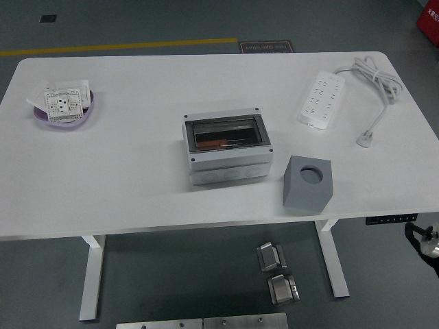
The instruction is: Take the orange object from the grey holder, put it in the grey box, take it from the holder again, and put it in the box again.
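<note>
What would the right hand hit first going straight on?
Only a sliver of the right hand shows at the lower right edge, so its heading is unclear. Moving left over the table, it would likely meet the holder first.

Right arm [426, 240] – black casing, silvery metal part, barely visible.

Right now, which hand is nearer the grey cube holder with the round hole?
Right. Only a bit of the right arm shows at the frame's lower right edge, below and right of the grey cube holder, off the white table. The left hand is out of view.
</note>
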You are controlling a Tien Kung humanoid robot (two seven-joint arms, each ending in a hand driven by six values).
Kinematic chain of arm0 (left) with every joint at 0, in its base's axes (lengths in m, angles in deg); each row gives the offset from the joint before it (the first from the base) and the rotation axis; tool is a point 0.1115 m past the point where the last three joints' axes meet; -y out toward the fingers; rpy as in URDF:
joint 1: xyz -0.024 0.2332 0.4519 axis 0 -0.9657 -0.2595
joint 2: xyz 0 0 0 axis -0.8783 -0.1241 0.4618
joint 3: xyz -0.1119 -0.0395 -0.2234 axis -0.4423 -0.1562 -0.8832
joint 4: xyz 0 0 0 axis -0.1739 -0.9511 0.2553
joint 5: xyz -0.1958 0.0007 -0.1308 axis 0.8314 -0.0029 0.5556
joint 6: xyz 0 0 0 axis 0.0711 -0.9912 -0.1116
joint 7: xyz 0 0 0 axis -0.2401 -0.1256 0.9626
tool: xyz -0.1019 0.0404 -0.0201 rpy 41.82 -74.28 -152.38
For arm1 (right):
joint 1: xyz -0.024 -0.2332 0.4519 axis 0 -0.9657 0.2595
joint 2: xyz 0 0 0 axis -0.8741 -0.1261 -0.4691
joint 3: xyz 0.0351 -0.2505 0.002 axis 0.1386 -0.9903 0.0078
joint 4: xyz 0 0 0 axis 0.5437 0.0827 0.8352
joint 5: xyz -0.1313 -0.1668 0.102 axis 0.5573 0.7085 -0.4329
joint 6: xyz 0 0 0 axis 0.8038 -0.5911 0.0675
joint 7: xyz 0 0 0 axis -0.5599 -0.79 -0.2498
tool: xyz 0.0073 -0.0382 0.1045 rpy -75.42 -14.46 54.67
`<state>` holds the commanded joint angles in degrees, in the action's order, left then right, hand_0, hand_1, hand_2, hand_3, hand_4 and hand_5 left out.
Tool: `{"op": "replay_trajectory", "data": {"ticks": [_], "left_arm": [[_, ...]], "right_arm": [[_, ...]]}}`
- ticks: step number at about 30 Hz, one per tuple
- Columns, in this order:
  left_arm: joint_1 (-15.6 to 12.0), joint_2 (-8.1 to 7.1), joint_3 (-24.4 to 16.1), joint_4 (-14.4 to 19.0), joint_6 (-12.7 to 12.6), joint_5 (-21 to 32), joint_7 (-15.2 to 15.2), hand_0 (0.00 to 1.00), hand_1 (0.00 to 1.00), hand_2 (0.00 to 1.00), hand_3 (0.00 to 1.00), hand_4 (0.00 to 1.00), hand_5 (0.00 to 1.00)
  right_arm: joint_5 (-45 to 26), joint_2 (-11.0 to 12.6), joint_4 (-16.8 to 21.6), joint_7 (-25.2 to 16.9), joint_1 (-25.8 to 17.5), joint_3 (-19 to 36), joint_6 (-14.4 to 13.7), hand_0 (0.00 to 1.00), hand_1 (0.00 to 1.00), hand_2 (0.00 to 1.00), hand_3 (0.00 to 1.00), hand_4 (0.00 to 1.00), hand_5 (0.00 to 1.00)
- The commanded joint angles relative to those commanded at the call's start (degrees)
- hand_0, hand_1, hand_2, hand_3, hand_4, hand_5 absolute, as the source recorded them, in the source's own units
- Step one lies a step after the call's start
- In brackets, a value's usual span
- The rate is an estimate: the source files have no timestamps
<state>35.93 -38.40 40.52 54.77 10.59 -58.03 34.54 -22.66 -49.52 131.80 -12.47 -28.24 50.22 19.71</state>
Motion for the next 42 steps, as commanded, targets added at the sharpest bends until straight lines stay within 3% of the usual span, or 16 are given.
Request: {"op": "replay_trajectory", "data": {"ticks": [13,30,35,42], "left_arm": [[-1.3,0.25,-2.3,-0.3,0.0,-0.2,0.1,0.656,0.656,0.621,0.65,0.648,0.448],[-0.3,0.6,-2.2,-0.7,0.1,0.2,0.0,0.658,0.656,0.623,0.65,0.65,0.45],[-0.6,0.38,-0.8,-1.3,0.0,1.5,0.0,0.657,0.657,0.623,0.65,0.65,0.45],[-1.3,-0.43,4.5,0.2,-0.3,1.7,-0.1,0.658,0.656,0.623,0.649,0.65,0.452]], "right_arm": [[0.2,-0.1,-0.5,0.4,0.3,-1.0,0.1,0.75,0.677,0.723,0.704,0.706,0.434],[0.4,-0.1,-0.8,0.5,0.4,-1.5,0.0,0.748,0.674,0.721,0.696,0.694,0.428],[-0.1,-0.2,-1.3,0.5,0.6,-2.6,0.2,0.747,0.674,0.72,0.694,0.687,0.424],[-0.4,-0.6,-1.7,0.4,2.6,-5.5,0.4,0.747,0.674,0.72,0.694,0.689,0.427]]}}
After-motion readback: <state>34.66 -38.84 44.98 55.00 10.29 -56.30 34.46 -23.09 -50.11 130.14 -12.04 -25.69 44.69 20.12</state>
